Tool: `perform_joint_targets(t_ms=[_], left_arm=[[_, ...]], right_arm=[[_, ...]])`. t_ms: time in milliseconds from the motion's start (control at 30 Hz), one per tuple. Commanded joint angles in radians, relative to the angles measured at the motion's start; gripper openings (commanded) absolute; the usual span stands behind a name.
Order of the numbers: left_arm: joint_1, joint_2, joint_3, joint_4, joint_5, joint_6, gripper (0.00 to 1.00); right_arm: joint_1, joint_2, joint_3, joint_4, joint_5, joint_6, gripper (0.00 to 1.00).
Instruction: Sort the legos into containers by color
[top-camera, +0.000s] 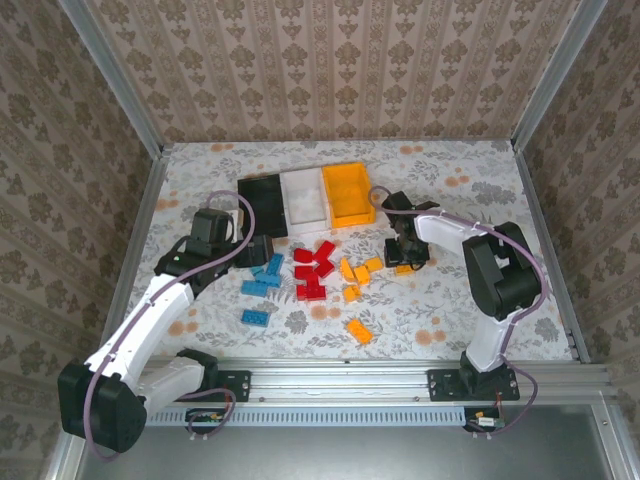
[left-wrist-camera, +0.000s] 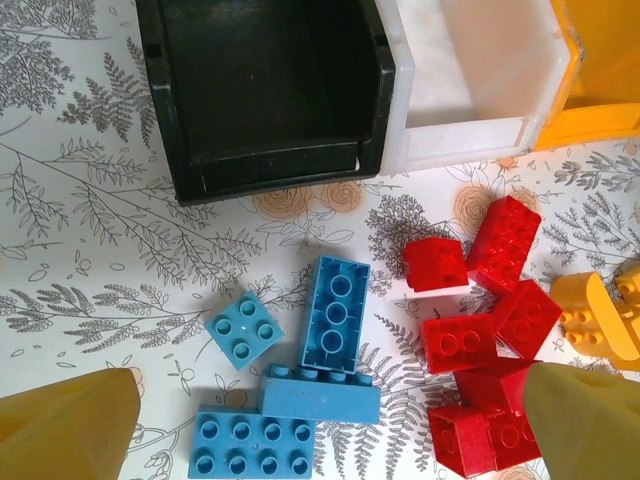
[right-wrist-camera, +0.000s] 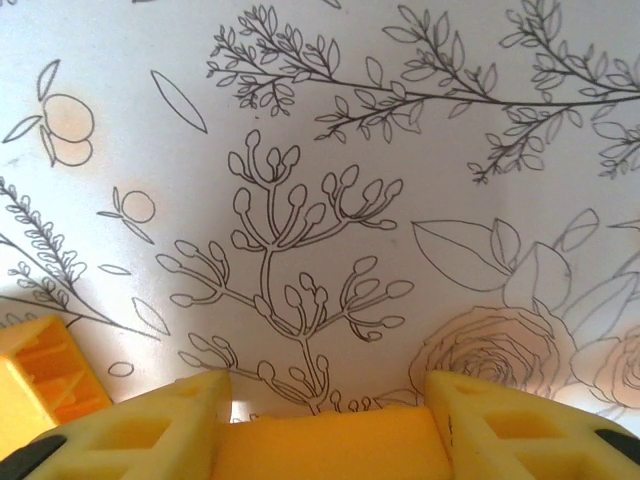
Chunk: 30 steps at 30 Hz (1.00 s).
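Bins (top-camera: 305, 222): black, white, orange, joined in row, far-centre on worktop (top-camera: 450, 300). Loose before them: blue legos (top-camera: 262, 282) left, red legos (top-camera: 313, 272) middle, orange legos (top-camera: 358, 272) right, some flat, some tipped. One orange lego (right-wrist-camera: 320, 445) pinched in right hand (right-wrist-camera: 322, 395).

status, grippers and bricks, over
Left gripper open over blue bricks. Right gripper shut on orange brick. Bins look empty; nothing blocking.

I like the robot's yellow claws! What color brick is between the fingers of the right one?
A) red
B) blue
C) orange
C: in the right wrist view an orange lego fills the gap between the two fingers of the right gripper.
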Motion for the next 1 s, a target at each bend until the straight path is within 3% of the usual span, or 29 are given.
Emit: perform_joint_targets(t_ms=[0,367,633,833,967], left_arm=[[0.006,-0.013,-0.015,0.001,0.02,-0.019,1.0],[0.011,-0.03,-0.04,0.017,0.042,-0.036,1.0],[0.016,-0.084,-0.067,-0.017,0.038,-0.046,1.0],[0.018,-0.133,-0.093,-0.059,0.02,-0.053,1.0],[0.026,-0.165,-0.112,-0.081,0.013,-0.059,1.0]], right_arm=[[0.0,-0.07,0.029,-0.048,0.029,0.018,0.48],[-0.005,-0.054,0.324,-0.054,-0.154,0.07,0.47],[0.004,0.203,0.632,0.029,-0.214,0.152,0.46],[0.011,0.378,0.77,0.099,-0.226,0.161,0.45],[0.018,0.455,0.848,0.087,-0.238,0.161,0.57]])
